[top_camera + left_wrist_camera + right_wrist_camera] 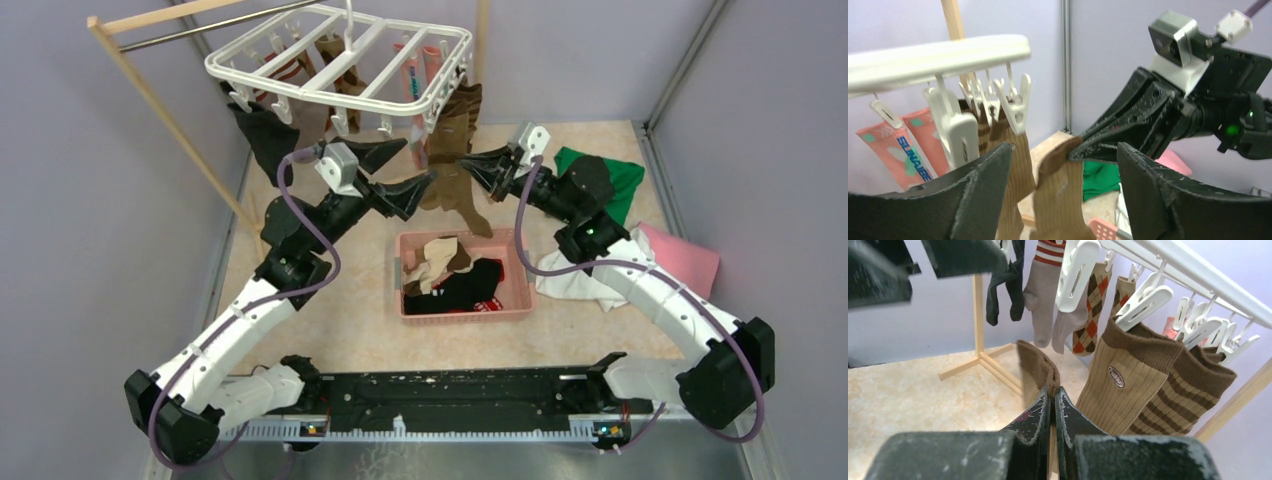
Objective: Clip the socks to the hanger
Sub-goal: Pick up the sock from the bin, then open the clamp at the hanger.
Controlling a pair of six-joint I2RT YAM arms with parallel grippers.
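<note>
The white hanger [340,62] hangs at the back with several socks clipped along it. My right gripper [1052,390] is shut on the dark cuff of a plain brown sock [455,195], which dangles below the hanger's near right corner. My left gripper [1064,148] is open, its two black fingers [983,185] standing either side of that sock [1063,195] without touching it. The right gripper's tip [1075,152] pinches the cuff just ahead. Beside it hang a tan sock with a label [1128,385], clipped by a white clip, and a striped sock [1193,395].
A pink basket [517,292] with more socks sits on the table below the grippers. Green [628,178], pink [692,262] and white [575,283] cloths lie under the right arm. A wooden rack [170,122] carries the hanger at the back left.
</note>
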